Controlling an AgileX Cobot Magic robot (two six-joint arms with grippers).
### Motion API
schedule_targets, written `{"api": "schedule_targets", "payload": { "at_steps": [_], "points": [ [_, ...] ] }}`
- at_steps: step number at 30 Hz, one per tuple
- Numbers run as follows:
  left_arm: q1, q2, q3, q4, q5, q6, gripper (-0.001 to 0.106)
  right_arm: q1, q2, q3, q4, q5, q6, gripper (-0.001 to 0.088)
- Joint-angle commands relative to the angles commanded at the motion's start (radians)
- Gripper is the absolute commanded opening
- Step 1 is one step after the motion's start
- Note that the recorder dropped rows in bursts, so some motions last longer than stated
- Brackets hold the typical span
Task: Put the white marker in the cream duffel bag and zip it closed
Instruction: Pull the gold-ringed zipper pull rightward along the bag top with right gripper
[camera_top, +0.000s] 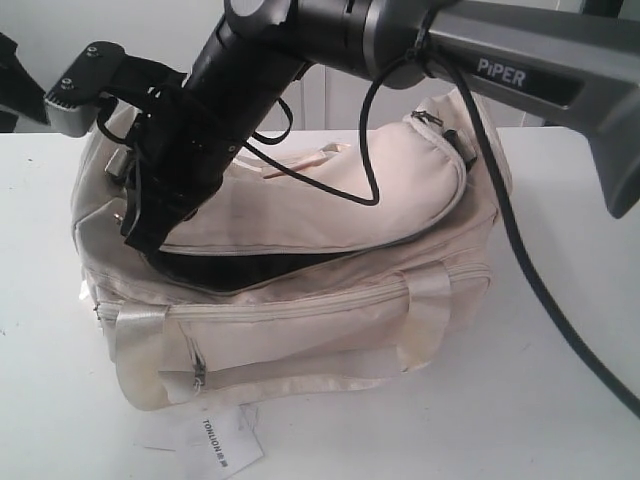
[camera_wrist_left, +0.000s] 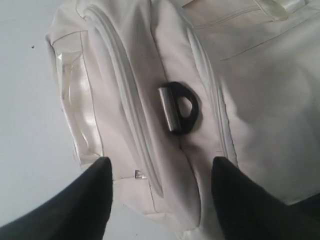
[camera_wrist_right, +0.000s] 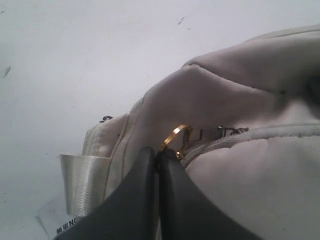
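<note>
1. Two hands on show, and the right hand (camera_wrist_right: 157, 152) is the busy one. Its fingers are clenched tight together, and the tips pinch the gold zipper pull (camera_wrist_right: 176, 136) at one end of the cream duffel bag (camera_top: 330, 300).
2. Across the middle comes the right arm (camera_top: 300, 40) in the exterior view. Its hand is down at the bag's left end, right by the corner of the top flap (camera_top: 330, 200).
3. Left hand (camera_wrist_left: 161, 162): released, fingers spread wide, nothing between them. It hovers over the bag's end panel, where the black strap ring (camera_wrist_left: 186, 107) lies flat against the fabric, just ahead of the fingers and clear of them.
4. Bag sits on the white counter (camera_top: 560, 420), front pocket facing the exterior camera. A dark gap (camera_top: 250, 268) runs under the flap's front edge, so the zip is not closed along there.
5. White paper tag (camera_top: 222, 447) lies on the counter just beside the bag's front bottom edge.
6. Hard to see:
   - The white marker shows in no view.
   - Inside the bag, the gap gives only darkness.
   - The right arm covers the bag's left end from outside.
   - The pull's lower end is lost between the fingertips.
</note>
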Motion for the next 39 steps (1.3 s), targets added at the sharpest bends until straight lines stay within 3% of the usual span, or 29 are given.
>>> {"api": "schedule_targets", "payload": {
  "at_steps": [6,9,11,16,25,28,34,39],
  "points": [
    [0.000,-0.098,0.246,-0.131,-0.134,0.000,0.062,0.000,0.000,0.000,0.000,0.031,0.000,0.0000],
    [0.000,-0.097,0.347,-0.302,-0.252,0.071,0.062,0.000,0.000,0.000,0.000,0.031,0.000,0.0000],
    [0.000,-0.095,0.368,-0.374,-0.289,0.153,0.062,0.000,0.000,0.000,0.000,0.031,0.000,0.0000],
    [-0.003,-0.015,0.368,-0.409,-0.302,0.207,0.070,0.000,0.000,0.000,0.000,0.031,0.000,0.0000],
    [-0.101,0.087,0.368,-0.484,-0.428,0.351,0.069,0.000,0.000,0.000,0.002,0.035,0.000,0.0000],
    [-0.101,0.093,0.368,-0.525,-0.455,0.399,0.057,0.000,0.000,0.000,0.002,0.038,0.000,0.0000],
    [-0.101,0.093,0.368,-0.543,-0.447,0.460,0.004,0.000,0.000,0.000,0.002,0.038,0.000,0.0000],
    [-0.101,0.093,0.368,-0.545,-0.443,0.471,0.000,0.000,0.004,0.000,0.002,0.040,0.002,0.0000]
  ]
}}
